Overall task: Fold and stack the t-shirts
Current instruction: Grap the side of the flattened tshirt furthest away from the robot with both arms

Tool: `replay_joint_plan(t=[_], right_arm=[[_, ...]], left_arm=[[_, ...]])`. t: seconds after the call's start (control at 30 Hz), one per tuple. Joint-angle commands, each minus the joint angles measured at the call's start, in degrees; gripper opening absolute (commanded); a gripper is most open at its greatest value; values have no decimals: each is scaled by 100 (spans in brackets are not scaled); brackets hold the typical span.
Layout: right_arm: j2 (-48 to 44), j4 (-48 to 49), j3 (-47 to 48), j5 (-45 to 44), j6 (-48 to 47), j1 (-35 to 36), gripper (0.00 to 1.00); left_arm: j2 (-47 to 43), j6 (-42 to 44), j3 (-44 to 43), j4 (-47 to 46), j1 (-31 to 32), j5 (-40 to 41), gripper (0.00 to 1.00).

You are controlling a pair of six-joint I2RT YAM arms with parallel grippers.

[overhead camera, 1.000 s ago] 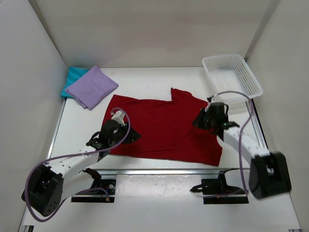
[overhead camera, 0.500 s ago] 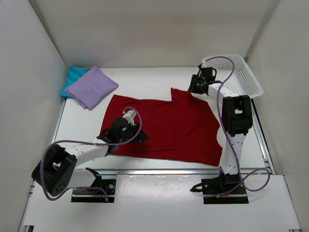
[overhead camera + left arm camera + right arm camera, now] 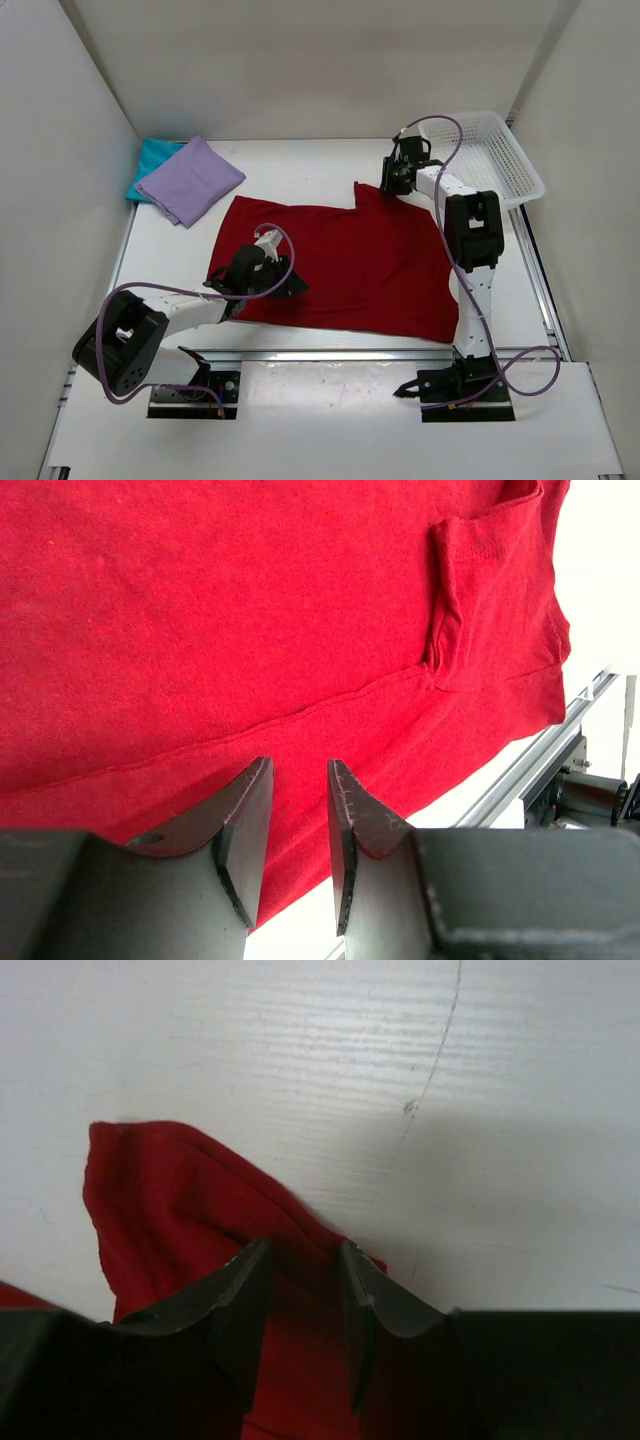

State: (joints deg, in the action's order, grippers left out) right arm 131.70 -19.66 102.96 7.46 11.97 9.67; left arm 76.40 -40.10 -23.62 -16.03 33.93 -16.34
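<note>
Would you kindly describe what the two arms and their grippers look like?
Both arms are white tubular links with black joint housings: left arm, right arm. A purple cable loops along each. The left gripper and right gripper have dark, wedge-shaped fingers with slightly scuffed edges.

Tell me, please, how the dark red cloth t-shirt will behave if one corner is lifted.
The dark red cloth t-shirt will probably hang limp: its corner by the right tool already lies bunched and creased. It looks thin and light, lying flat on the white table; spread this wide, it would likely drag.
</note>
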Motion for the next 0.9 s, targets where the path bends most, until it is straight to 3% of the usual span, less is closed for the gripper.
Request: replay_joint_plan(t=[0.0, 0.13, 0.23, 0.37, 0.87], right_arm=[[-215, 103, -135, -52, -28, -18, 31], [-206, 32, -153, -210, -28, -9, 25], [-197, 59, -127, -228, -37, -9, 7], [-311, 146, 14, -438, -1, -62, 0], [-330, 586, 497, -1089, -194, -238, 2]], left_arm=[[-90, 11, 32, -181, -62, -80, 39], [-73, -33, 59, -208, -36, -62, 39], [-82, -7, 41, -199, -36, -71, 38], [-117, -60, -28, -128, -132, -1, 39], [-486, -279, 59, -49, -1019, 148, 39]])
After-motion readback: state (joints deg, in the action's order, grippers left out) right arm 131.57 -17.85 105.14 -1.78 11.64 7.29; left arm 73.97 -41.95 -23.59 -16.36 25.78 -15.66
